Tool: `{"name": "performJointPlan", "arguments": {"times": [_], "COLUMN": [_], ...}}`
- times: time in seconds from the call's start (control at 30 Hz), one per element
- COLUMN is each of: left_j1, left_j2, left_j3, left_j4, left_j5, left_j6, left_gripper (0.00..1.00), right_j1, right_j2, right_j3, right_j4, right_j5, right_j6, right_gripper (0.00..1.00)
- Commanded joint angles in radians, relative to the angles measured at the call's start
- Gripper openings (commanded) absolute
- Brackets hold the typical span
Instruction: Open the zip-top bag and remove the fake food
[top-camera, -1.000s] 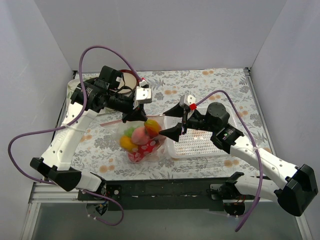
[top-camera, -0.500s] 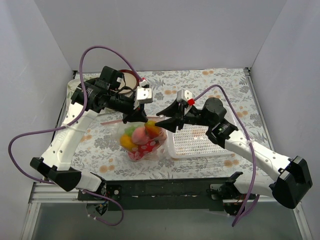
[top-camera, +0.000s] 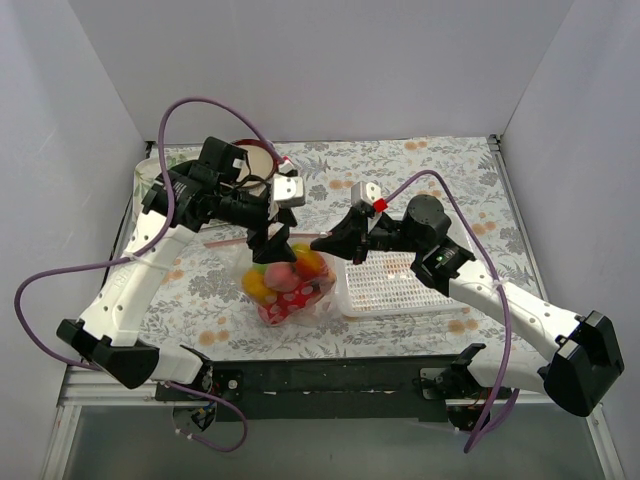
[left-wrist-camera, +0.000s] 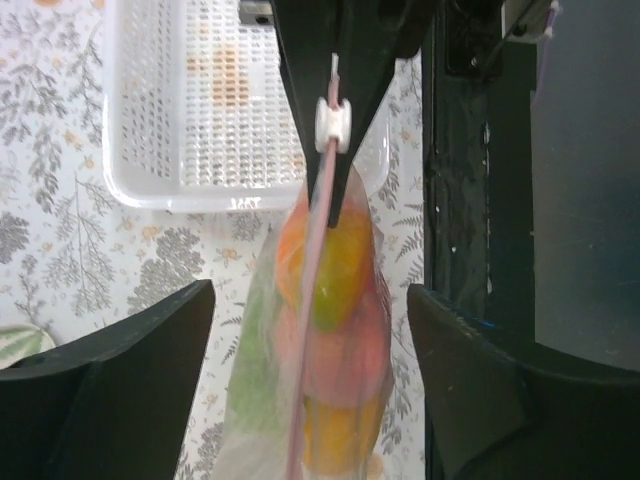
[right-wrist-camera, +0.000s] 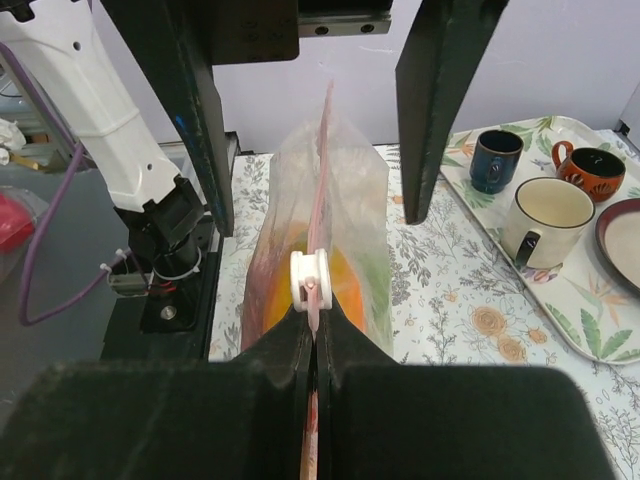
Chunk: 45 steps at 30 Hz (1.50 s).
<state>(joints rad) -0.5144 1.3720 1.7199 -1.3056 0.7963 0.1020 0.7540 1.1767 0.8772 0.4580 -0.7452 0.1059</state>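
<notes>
Surface: floral-print table (top-camera: 420, 170) inside plain white walls, arm bases at 6 o'clock in the top view.
Zip-top bag (top-camera: 295, 300): just toward 7 o'clock from the table centre, between the two claws, with its zip edge uppermost. Whether its bottom rests on the table cannot be told.
Pink zip strip (left-wrist-camera: 310, 270): runs along the bag's top edge and carries a white slider (right-wrist-camera: 309, 277).
Fake food (top-camera: 283, 280): all inside the bag; orange, yellow, pink-red and green pieces show through the plastic, with a red white-spotted piece lowest.
Right gripper (top-camera: 324, 238): at the bag's 3 o'clock end, jaws closed tight on the pink zip strip, directly against the slider.
Left gripper (left-wrist-camera: 310, 292): at the bag's 10 o'clock side, jaws spread wide, one finger on each side of the bag, neither touching it.
White mesh basket (top-camera: 400, 290): at 3 o'clock of the bag, just beside it.
Tray (right-wrist-camera: 560, 330): at 10 o'clock on the table, holding a dark blue mug (right-wrist-camera: 495, 158), a brown mug (right-wrist-camera: 590, 170), a cream mug (right-wrist-camera: 548, 215) and a brown-rimmed plate (right-wrist-camera: 625, 240).
</notes>
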Motion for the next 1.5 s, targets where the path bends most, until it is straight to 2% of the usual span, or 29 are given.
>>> {"name": "performJointPlan", "arguments": {"times": [0.0,0.03,0.1,0.23,0.27,0.37,0.4,0.57,0.9,0.93,0.97,1.1,1.2,1.47], "left_j1": [-0.007,-0.010,-0.012,-0.016,-0.021,-0.033,-0.035,-0.064,-0.110,-0.110,-0.111,-0.110,-0.110,-0.110], "left_j2": [-0.044,-0.042,-0.037,-0.037,-0.036,-0.028,-0.028,-0.014,-0.021,-0.022,-0.022,-0.028,-0.034,-0.057], "left_j3": [0.012,0.021,0.040,0.007,0.001,-0.008,-0.008,-0.008,-0.057,-0.059,-0.059,-0.063,-0.062,-0.069], "left_j4": [0.167,0.198,0.271,0.382,0.390,0.402,0.410,0.393,0.373,0.379,0.382,0.390,0.391,0.356], "left_j5": [0.052,0.070,0.090,0.141,0.156,0.155,0.155,0.153,0.066,0.049,0.037,0.001,-0.012,-0.061], "left_j6": [-0.134,-0.165,-0.228,-0.317,-0.320,-0.340,-0.349,-0.357,-0.317,-0.317,-0.315,-0.298,-0.295,-0.259], "left_gripper": [0.82,0.87,0.88,0.82,0.79,0.71,0.65,0.54,0.50,0.47,0.37,0.19,0.12,0.04], "right_j1": [0.001,0.001,0.004,0.005,0.005,0.007,0.007,0.008,0.008,0.008,0.008,0.008,0.008,0.007], "right_j2": [-0.029,-0.028,-0.026,-0.026,-0.026,-0.026,-0.029,-0.022,-0.020,-0.020,-0.020,-0.026,-0.028,-0.045], "right_j3": [0.065,0.068,0.071,0.072,0.074,0.075,0.072,0.078,0.092,0.091,0.089,0.083,0.082,0.080], "right_j4": [0.005,0.005,0.002,0.007,0.007,0.005,0.007,0.015,0.011,0.010,0.011,0.010,0.008,-0.004], "right_j5": [-0.026,-0.031,-0.033,-0.029,-0.029,-0.025,-0.022,-0.020,-0.020,-0.022,-0.022,-0.022,-0.022,-0.003], "right_j6": [0.006,0.006,0.009,0.014,0.014,0.015,0.014,0.014,0.012,0.012,0.012,0.012,0.012,0.005], "right_gripper": [0.01,0.01,0.01,0.01,0.01,0.01,0.01,0.01,0.01,0.01,0.01,0.01,0.01,0.01]}}
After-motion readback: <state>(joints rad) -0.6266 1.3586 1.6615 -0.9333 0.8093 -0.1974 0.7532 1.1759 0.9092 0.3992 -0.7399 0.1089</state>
